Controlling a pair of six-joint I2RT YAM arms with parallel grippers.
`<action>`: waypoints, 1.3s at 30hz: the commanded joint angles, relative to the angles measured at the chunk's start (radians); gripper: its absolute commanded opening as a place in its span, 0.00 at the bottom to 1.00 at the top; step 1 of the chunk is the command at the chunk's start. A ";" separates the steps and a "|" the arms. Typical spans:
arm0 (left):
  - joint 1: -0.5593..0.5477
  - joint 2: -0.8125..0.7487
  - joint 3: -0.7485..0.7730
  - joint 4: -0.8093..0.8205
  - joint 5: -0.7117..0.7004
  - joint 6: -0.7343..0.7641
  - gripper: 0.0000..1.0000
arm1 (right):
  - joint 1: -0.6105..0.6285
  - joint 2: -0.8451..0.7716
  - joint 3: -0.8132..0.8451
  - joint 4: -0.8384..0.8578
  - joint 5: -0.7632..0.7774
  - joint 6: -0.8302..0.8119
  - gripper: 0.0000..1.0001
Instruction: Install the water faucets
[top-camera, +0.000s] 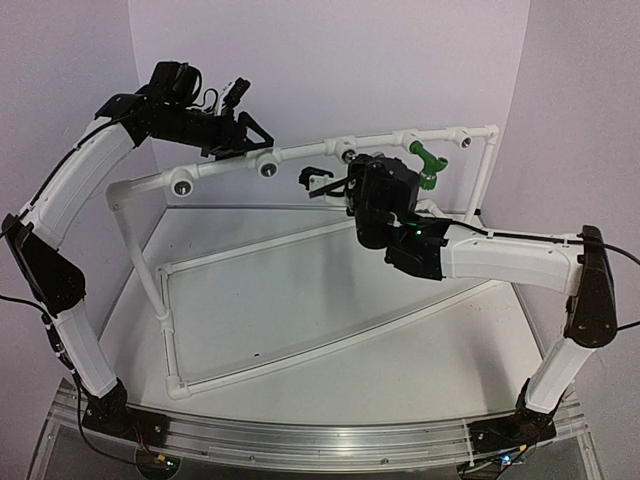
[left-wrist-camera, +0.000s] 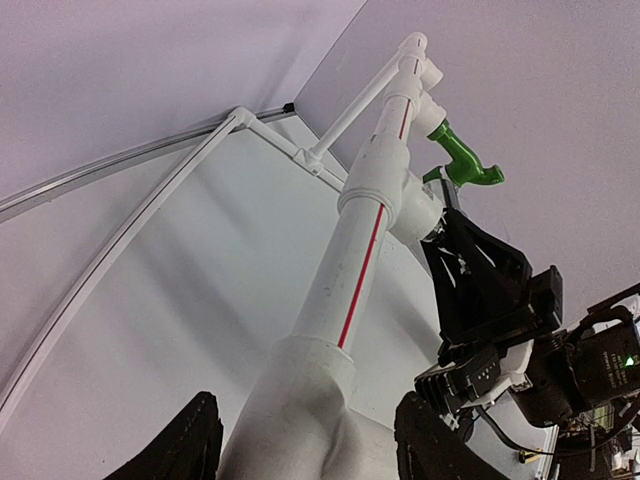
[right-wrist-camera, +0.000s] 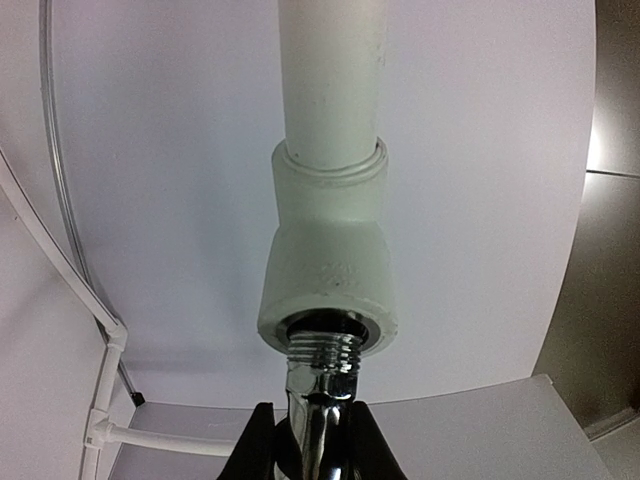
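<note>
**A:** Faucets, 2 of them: where does each sit? Start big and work down.

**B:** Biggest is the pale table (top-camera: 300, 330). On it stands the white pipe frame (top-camera: 250, 250), with its top rail running across the far side. The left arm (top-camera: 75, 180) reaches to the rail's left part and the right arm (top-camera: 510, 262) to its middle.

**A:** And the grippers?

**B:** The left gripper (left-wrist-camera: 310, 440) straddles the rail at a fitting, with 1 dark finger on each side. I cannot tell whether they press on it. The right gripper (right-wrist-camera: 310, 440) has its 2 fingers closed on the chrome faucet (right-wrist-camera: 322, 395) and holds it level.

**A:** Fittings next.

**B:** Several white fittings sit along the rail, and 4 show round dark holes, such as this open fitting (top-camera: 268, 168). In the right wrist view, the tee fitting (right-wrist-camera: 325, 280) hangs on the pipe with its mouth facing down. The chrome faucet's threaded end sits right at that mouth, with a few threads showing below the rim.

**A:** The other tap?

**B:** The green faucet (top-camera: 428, 163) is seated in a fitting toward the rail's right end, just beyond the right gripper, and it juts off to the side.

**A:** Any writing?

**B:** The 1 marking I can make out is a thin red stripe (left-wrist-camera: 362, 270) running along the pipe. Smallest of all is a green light (top-camera: 412, 228) glowing on the right arm's wrist.
</note>
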 joint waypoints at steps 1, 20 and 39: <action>-0.023 0.008 -0.012 -0.099 0.051 -0.027 0.59 | -0.011 0.009 0.053 0.029 0.019 0.016 0.00; -0.023 -0.014 -0.058 -0.076 0.052 -0.031 0.58 | 0.012 0.045 0.159 -0.063 -0.049 0.202 0.00; -0.023 -0.024 -0.094 -0.053 0.049 -0.033 0.57 | 0.017 0.063 0.277 -0.241 -0.161 0.501 0.00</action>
